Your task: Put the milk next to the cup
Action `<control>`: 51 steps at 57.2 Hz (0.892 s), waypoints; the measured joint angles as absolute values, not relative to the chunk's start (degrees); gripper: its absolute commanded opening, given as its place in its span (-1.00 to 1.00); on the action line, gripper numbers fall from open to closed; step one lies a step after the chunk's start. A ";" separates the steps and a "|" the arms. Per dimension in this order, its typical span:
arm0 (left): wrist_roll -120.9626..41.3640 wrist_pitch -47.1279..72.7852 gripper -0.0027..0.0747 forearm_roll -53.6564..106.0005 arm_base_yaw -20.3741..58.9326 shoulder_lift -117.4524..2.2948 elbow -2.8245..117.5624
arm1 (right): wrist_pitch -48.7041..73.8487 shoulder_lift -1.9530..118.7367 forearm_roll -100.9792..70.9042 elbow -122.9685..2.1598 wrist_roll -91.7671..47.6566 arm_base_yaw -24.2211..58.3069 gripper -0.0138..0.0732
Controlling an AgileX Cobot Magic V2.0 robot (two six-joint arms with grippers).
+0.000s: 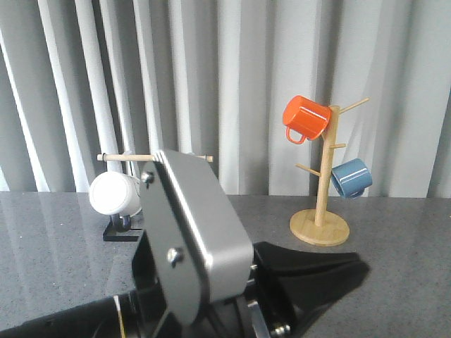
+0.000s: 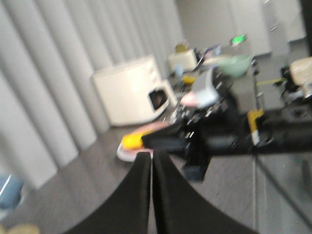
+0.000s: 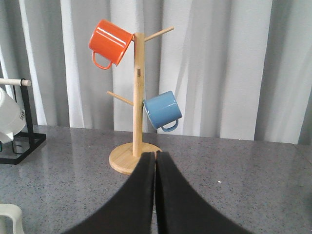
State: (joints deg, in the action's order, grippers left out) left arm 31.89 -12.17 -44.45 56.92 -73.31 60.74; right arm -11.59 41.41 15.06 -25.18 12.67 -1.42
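Milk carton was not visible in any view. A pale cream handle or rim (image 3: 9, 217) sat at the corner of the right wrist view, off to one side of the right gripper's closed jaws and near them; too cropped to tell if it was the cup.

Right gripper (image 3: 155, 161) had its black fingers pressed together, nothing between them. Straight ahead of its tips stood the wooden mug tree (image 3: 136, 146) on a round base, well beyond the fingertips. An orange mug (image 3: 109, 43) hung high on a peg, a blue mug (image 3: 163, 111) lower on the other side. Farther off to the side of the jaws, a white mug (image 3: 9, 117) hung on a black-framed rack with a wooden bar (image 3: 14, 82).

Left gripper (image 2: 152, 161) also had its fingers shut together, empty. Its view was motion-blurred; beyond the tips were a yellow and pink object (image 2: 134, 144), a white rounded cabinet (image 2: 129, 90) and dark equipment, details unclear.

In the front view a grey metal arm housing (image 1: 194, 239) filled the foreground over the dark speckled table (image 1: 394, 282), grey curtain (image 1: 232, 70) behind.
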 measured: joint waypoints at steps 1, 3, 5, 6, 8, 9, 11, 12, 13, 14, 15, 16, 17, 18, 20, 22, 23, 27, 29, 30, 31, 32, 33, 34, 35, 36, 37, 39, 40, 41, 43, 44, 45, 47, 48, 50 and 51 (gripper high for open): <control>32.56 -9.77 -0.95 -44.17 56.92 -73.31 60.74 | -11.59 41.41 15.06 -25.18 12.67 -1.42 -0.70; 32.88 -6.42 -0.95 -43.86 56.87 -73.23 60.74 | -11.59 41.41 15.06 -25.18 12.67 -1.42 -0.70; 32.40 -3.73 -0.95 -43.13 56.78 -72.93 60.74 | -11.59 41.41 15.06 -25.18 12.67 -1.42 -0.70; 31.97 -2.77 -0.95 -42.62 56.72 -72.65 60.74 | -11.59 41.41 15.06 -25.18 12.67 -1.42 -0.70; 30.17 -0.95 -0.95 -40.15 56.26 -71.91 60.74 | -11.59 41.41 15.06 -25.18 12.67 -1.42 -0.70; 28.67 0.00 -0.95 -38.34 55.90 -71.52 60.74 | -11.59 41.41 15.06 -25.18 12.67 -1.42 -0.70; 25.52 1.07 -0.95 -35.37 55.00 -70.31 60.74 | -11.59 41.41 15.06 -25.18 12.67 -1.42 -0.70; 24.04 1.47 -0.95 -33.68 54.52 -69.46 60.74 | -11.59 41.41 15.06 -25.18 12.67 -1.42 -0.70; 20.73 2.10 -0.95 -30.06 53.72 -68.83 60.74 | -11.59 41.41 15.06 -25.18 12.67 -1.42 -0.70; 18.93 2.72 -0.95 -28.16 52.84 -67.81 60.74 | -11.59 41.41 15.06 -25.18 12.67 -1.42 -0.70; 17.02 3.14 -0.95 -26.27 52.24 -67.09 60.74 | -11.59 41.41 15.06 -25.18 12.67 -1.42 -0.70; 14.05 3.73 -0.95 -23.42 51.64 -65.99 60.74 | -11.59 41.41 15.06 -25.18 12.67 -1.42 -0.70; 12.00 4.06 -0.95 -21.56 50.71 -65.25 60.74 | -11.59 41.41 15.06 -25.18 12.67 -1.42 -0.70; 9.91 4.41 -0.95 -19.79 50.08 -64.54 60.74 | -11.59 41.41 15.06 -25.18 12.67 -1.42 -0.70; 4.78 5.22 -0.95 -15.67 48.51 -62.42 60.74 | -11.59 41.41 15.06 -25.18 12.67 -1.42 -0.70; -0.92 6.24 -0.95 -11.54 46.63 -60.70 60.74 | -11.59 41.41 15.06 -25.18 12.67 -1.42 -0.70; -2.60 6.60 -0.95 -10.40 45.99 -59.75 60.74 | -11.59 41.41 15.06 -25.18 12.67 -1.42 -0.70; -8.27 8.18 -0.95 -6.51 42.64 -56.89 60.74 | -11.59 41.41 15.06 -25.18 12.67 -1.42 -0.70; -9.28 9.11 -0.95 -5.69 40.76 -55.83 60.74 | -11.59 41.41 15.06 -25.18 12.67 -1.42 -0.70; -9.43 9.77 -0.95 -5.43 39.58 -55.07 60.74 | -11.59 41.41 15.06 -25.18 12.67 -1.42 -0.70; -9.43 10.15 -0.95 -5.34 38.76 -54.60 60.74 | -11.59 41.41 15.06 -25.18 12.67 -1.42 -0.70; -9.32 10.61 -0.95 -5.12 37.51 -53.92 60.54 | -11.59 41.41 15.06 -25.18 12.67 -1.42 -0.70; -9.05 10.82 -0.95 -5.11 36.25 -53.25 60.39 | -11.59 41.41 15.06 -25.18 12.67 -1.42 -0.70; -8.77 10.90 -0.95 -5.06 35.40 -52.79 59.97 | -11.59 41.41 15.06 -25.18 12.67 -1.42 -0.70; -8.27 10.88 -0.95 -5.00 34.13 -52.08 59.63 | -11.59 41.41 15.06 -25.18 12.67 -1.42 -0.70; -7.96 10.88 -0.95 -4.99 33.29 -51.57 59.19 | -11.59 41.41 15.06 -25.18 12.67 -1.42 -0.70; -7.45 10.82 -0.95 -4.95 32.07 -50.82 58.40 | -11.59 41.41 15.06 -25.18 12.67 -1.42 -0.70; -6.54 10.53 -0.95 -4.95 30.08 -49.51 56.66 | -11.59 41.41 15.06 -25.18 12.67 -1.42 -0.70; -6.07 10.33 -0.95 -4.92 29.31 -48.97 55.38 | -11.59 41.41 15.06 -25.18 12.67 -1.42 -0.70; -5.70 9.88 -0.95 -4.88 28.58 -48.16 54.44 | -11.59 41.41 15.06 -25.18 12.67 -1.42 -0.70; -4.84 8.54 -0.95 -4.73 26.18 -46.45 51.15 | -11.59 41.41 15.06 -25.18 12.67 -1.42 -0.70; -4.66 7.92 -0.95 -4.72 25.52 -45.85 49.93 | -11.59 41.41 15.06 -25.18 12.67 -1.42 -0.70; -4.28 6.80 -0.95 -4.60 24.56 -44.95 47.99 | -11.59 41.41 15.06 -25.18 12.67 -1.42 -0.70; -3.61 4.57 -0.95 -4.35 23.00 -43.47 44.57 | -11.59 41.41 15.06 -25.18 12.67 -1.42 -0.70; -3.24 3.10 -0.95 -4.15 22.07 -42.57 43.17 | -11.59 41.41 15.06 -25.18 12.67 -1.42 -0.70; -2.68 0.62 -0.95 -3.17 20.54 -41.12 38.98 | -11.59 41.41 15.06 -25.18 12.67 -1.42 -0.70; -2.45 -0.86 -0.95 -2.49 19.93 -40.31 36.92 | -11.59 41.41 15.06 -25.18 12.67 -1.42 -0.70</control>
State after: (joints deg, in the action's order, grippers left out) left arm -2.45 -0.86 -2.49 19.93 -40.31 36.92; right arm -11.59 41.41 15.06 -25.18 12.67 -1.42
